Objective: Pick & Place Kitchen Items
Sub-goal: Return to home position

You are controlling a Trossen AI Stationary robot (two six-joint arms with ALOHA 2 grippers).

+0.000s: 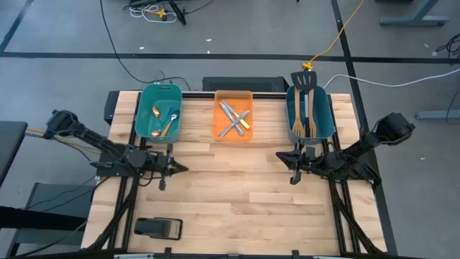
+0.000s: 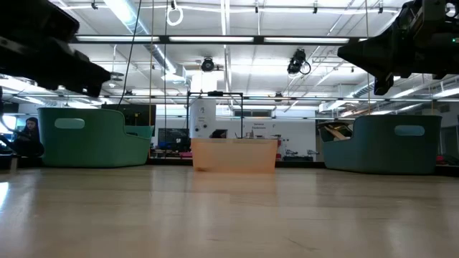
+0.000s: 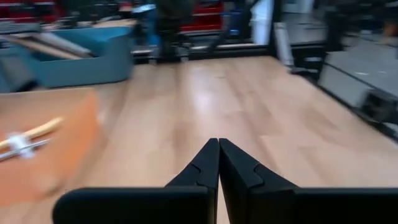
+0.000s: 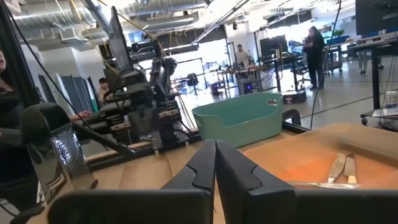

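Spoons (image 1: 164, 122) lie in the left teal bin (image 1: 158, 109). Knives lie in the orange bin (image 1: 233, 114); they also show in the right wrist view (image 4: 341, 167). Light-wood utensils and a black spatula (image 1: 305, 104) lie in the right teal bin (image 1: 310, 113), the black blade sticking out over its far rim. My left gripper (image 1: 181, 167) is shut and empty above the table, near the left bin. My right gripper (image 1: 282, 155) is shut and empty above the table, near the right bin.
A tall black object stands at the table's near left. The three bins stand in a row along the far edge. Bare wood (image 1: 237, 194) lies between and in front of the grippers. People stand in the room beyond the table (image 4: 314, 50).
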